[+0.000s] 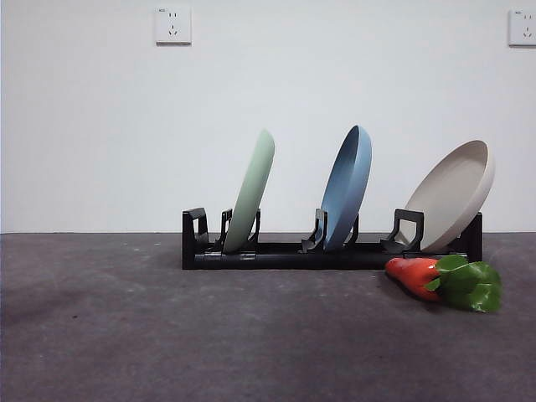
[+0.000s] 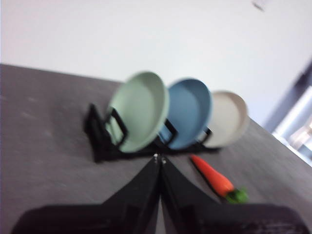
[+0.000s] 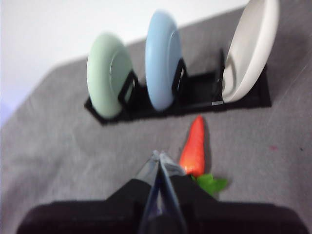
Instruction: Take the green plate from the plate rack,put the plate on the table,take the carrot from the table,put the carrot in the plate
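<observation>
Nearest the front camera lies the flat, dark grey, mottled table (image 1: 126, 335). On it, just in front of the rack's right end, lies the short orange-red toy carrot (image 1: 416, 275) with its bunch of crinkled bright green leaves pointing away from the rack's middle; it is near the rack's base, and contact cannot be judged.

Behind the carrot stands the long, low black plastic plate rack (image 1: 276, 251) with pairs of upright slotted prongs. Three plates stand on edge in it, all leaning toward the rack's right end. The round, matte, pale sage-green plate (image 1: 251, 194) stands in the slot nearest the rack's left end; the round blue plate (image 1: 349, 189) stands at the rack's middle; the round beige plate (image 1: 452, 197) leans at the rack's right end, its lower rim hidden by a prong.

Beyond the rack is a white wall carrying two white wall sockets (image 1: 172, 25); the one above the rack's right end is cut off by the frame edge. Small marks on the sockets are too small to read.

The left gripper (image 2: 160, 158) hangs above the table short of the rack, jaws pressed together and empty. The right gripper (image 3: 158, 155) hangs likewise, well short of and high above the carrot, jaws pressed together and empty. Both wrist views are blurred.
</observation>
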